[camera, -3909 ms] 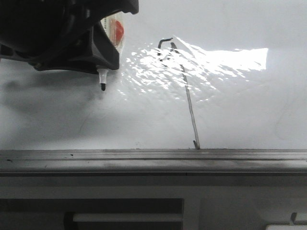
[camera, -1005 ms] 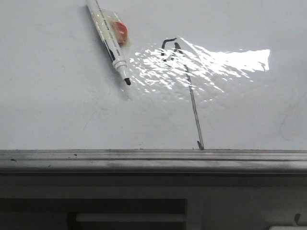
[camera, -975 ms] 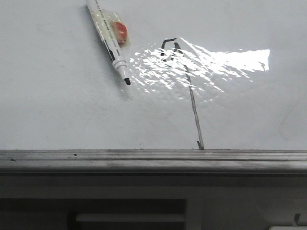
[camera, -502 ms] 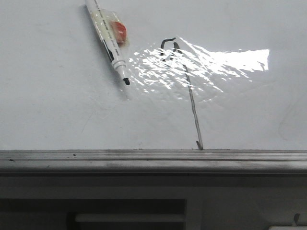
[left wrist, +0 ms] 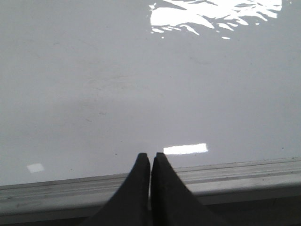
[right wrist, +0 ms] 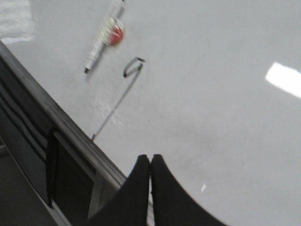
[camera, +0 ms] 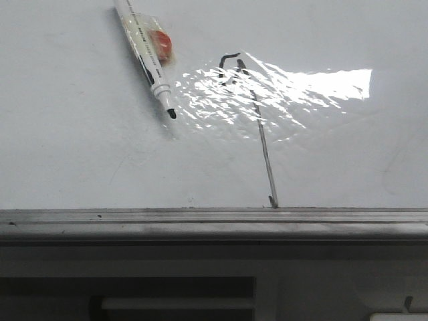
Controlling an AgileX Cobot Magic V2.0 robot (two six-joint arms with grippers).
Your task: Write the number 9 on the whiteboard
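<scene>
The number 9 is drawn in thin black marker on the whiteboard: a small open loop on top, a long slanted stroke down to the rail. It also shows in the right wrist view. A white marker pen with a black tip and an orange blob taped to it lies on the board left of the 9, held by nothing; it also shows in the right wrist view. My left gripper is shut and empty over the board's near edge. My right gripper is shut and empty, well away from the pen.
A grey metal edge rail runs along the board's near side, with a dark grey slotted panel below it. A bright wrinkled glare patch lies across the top of the 9.
The gripper that held the pen 3.9 s ago has left the front view. The pen lies free on the board. Over the last second the view shifted slightly, nothing else.
</scene>
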